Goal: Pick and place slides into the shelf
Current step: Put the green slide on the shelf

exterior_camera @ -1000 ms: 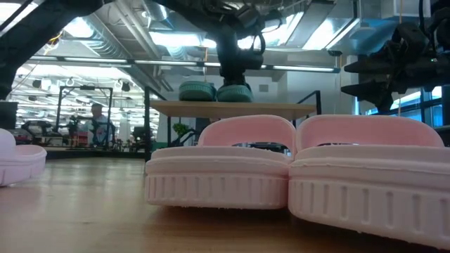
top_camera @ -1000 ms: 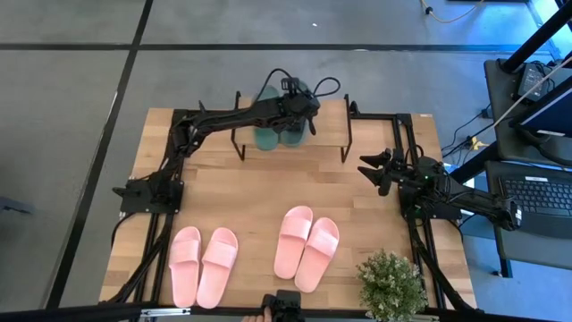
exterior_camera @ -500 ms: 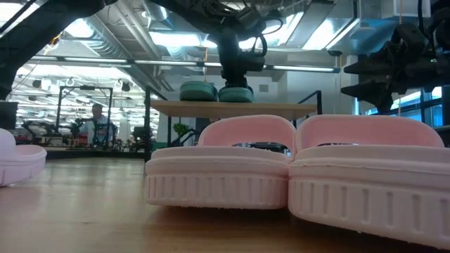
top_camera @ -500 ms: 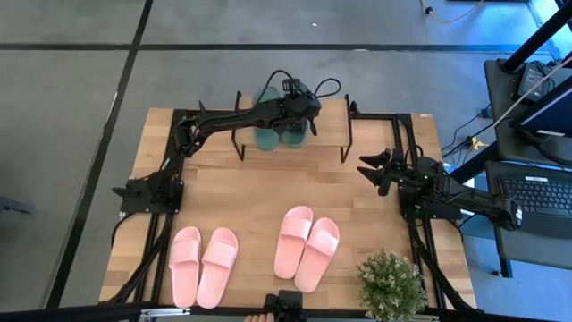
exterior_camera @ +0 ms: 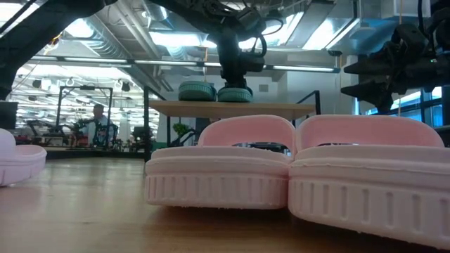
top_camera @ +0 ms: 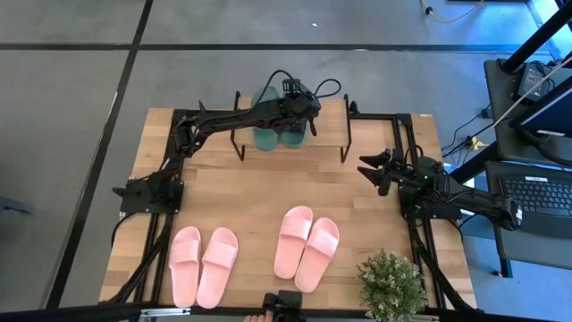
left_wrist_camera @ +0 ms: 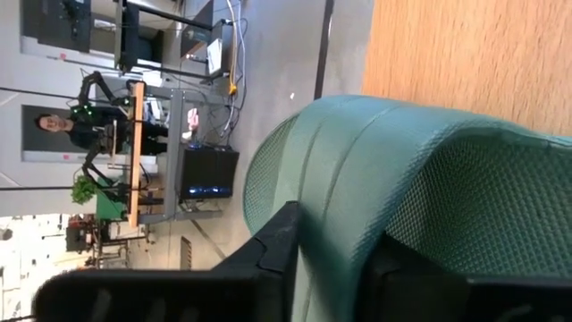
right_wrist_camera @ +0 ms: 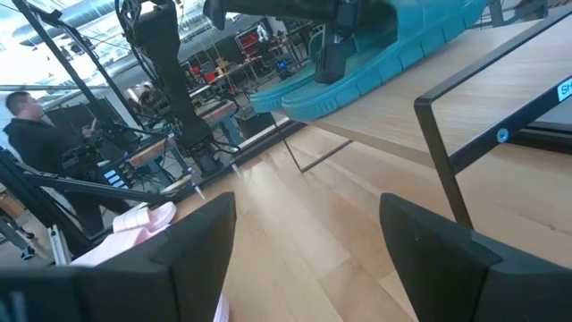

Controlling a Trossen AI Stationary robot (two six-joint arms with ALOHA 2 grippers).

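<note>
Setting green slides point(top_camera: 277, 125) onto shelf point(top_camera: 331, 134); left hand point(top_camera: 299, 109) still gripping one, barely shifting. Right hand point(top_camera: 375, 170) waiting open.

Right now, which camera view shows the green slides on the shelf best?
The high view: both green slides lie side by side on the shelf, under the left gripper. The low view shows only their soles' edge, the left wrist view one strap close up, the right wrist view both slides from the side and below.
</note>
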